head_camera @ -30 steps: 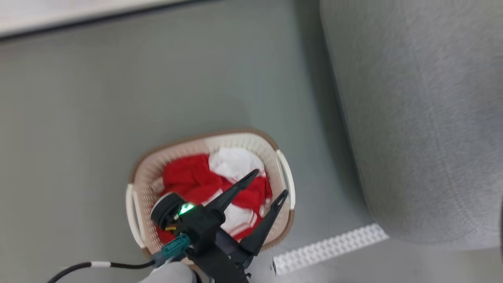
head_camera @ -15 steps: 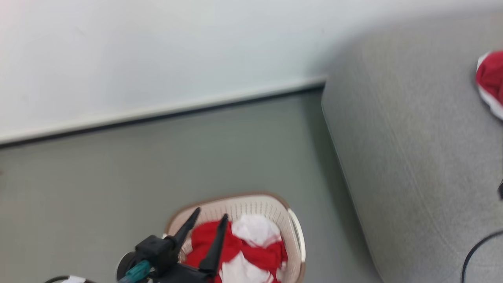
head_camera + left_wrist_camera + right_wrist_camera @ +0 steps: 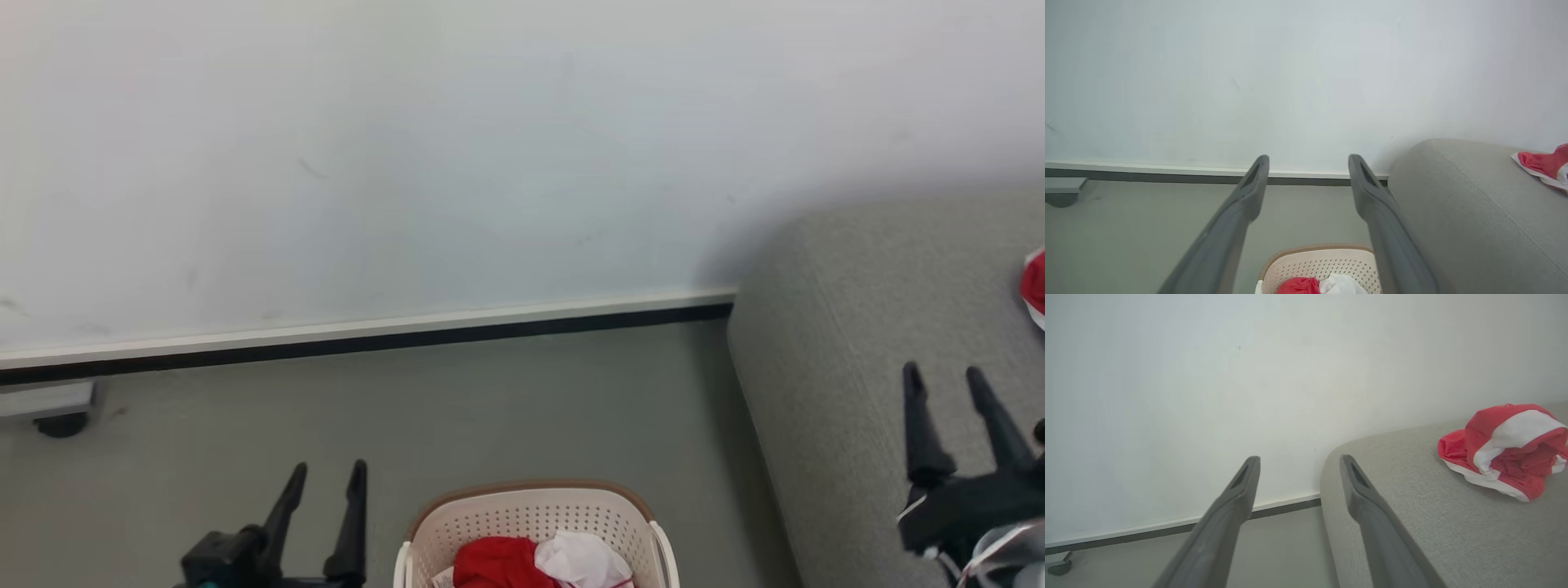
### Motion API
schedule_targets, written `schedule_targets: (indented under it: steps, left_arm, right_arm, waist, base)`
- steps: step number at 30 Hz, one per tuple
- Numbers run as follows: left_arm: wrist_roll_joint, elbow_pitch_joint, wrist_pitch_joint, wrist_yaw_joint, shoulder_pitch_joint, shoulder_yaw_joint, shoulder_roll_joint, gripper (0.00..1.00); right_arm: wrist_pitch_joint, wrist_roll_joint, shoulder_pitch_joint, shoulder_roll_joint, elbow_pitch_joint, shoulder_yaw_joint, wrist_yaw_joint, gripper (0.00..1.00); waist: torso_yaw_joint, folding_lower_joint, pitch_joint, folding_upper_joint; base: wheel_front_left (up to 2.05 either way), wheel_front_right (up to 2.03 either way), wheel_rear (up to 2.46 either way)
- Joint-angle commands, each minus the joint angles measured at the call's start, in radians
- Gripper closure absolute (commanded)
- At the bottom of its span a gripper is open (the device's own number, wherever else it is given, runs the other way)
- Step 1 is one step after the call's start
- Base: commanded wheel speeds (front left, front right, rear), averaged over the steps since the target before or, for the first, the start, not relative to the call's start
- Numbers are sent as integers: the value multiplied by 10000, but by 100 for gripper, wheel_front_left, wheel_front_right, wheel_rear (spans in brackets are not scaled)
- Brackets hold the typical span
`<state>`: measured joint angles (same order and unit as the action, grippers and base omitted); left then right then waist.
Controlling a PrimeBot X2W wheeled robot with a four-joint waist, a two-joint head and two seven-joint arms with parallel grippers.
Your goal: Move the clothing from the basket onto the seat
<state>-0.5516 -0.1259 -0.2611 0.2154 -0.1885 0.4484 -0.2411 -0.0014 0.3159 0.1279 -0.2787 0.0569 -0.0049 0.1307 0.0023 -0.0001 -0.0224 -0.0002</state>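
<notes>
1. Basket (image 3: 531, 516): stands on the floor (image 3: 490, 408) at the near edge of the head view. It is just left of the seat (image 3: 833, 384), with a strip of floor between them.
2. Clothing (image 3: 500, 563): red and white pieces lie bunched inside the basket, below its brown rim.
3. Garment (image 3: 1502, 451): one red piece with white panels lies crumpled on top of the seat. It is toward the right, well apart from the basket.
4. Left gripper (image 3: 330, 467): fingers apart, nothing between them. It hangs over the floor just left of the basket and points toward the wall (image 3: 490, 163). It touches neither basket nor clothing.
5. Right gripper (image 3: 941, 371): fingers apart, nothing between them. It hangs over the near left part of the seat, left of the garment and clear of it.
6. Baseboard (image 3: 367, 336): a white strip over a dark one runs along the foot of the pale wall. It ends behind the far left corner of the seat.
7. Castor (image 3: 57, 425): a dark wheel under a grey bracket sits on the floor at far left, against the baseboard.
</notes>
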Motion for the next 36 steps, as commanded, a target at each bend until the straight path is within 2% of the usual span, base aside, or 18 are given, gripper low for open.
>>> schedule_targets:
  steps: [1, 9, 16, 25, 36]
  left_arm:
    - [224, 29, -48, -93, 203, -221, 54, 0]
    - [1511, 436, -47, -816, 1109, -1836, 460, 0]
    - [2077, 410, -48, -1433, 1698, -2799, 752, 0]
    - [2434, 98, -48, -1974, 2120, -3481, 983, 0]
    - [2755, -198, -48, -2301, 1980, -3867, 1332, 0]
  right_arm:
    - [-136, -108, -276, 126, -136, 76, 1, 0]
    - [-1298, -1513, -1293, 1269, -661, 289, 1, 0]
    - [-1500, -2170, -1884, 1838, -441, 999, 1, 0]
    - [-1407, -2616, -1950, 2109, 105, 1528, 1, 0]
    - [-1482, -2820, -1818, 2183, 225, 1578, 1, 0]
  waist:
    - [372, 1, -344, 2]
    - [345, 1, -395, 2]
    - [230, 1, -426, 2]
    - [227, 1, -326, 2]
    - [234, 1, -264, 2]
  base:
    - [0, 0, 0]
    - [0, 0, 0]
    - [0, 0, 0]
    - [0, 0, 0]
    - [0, 0, 0]
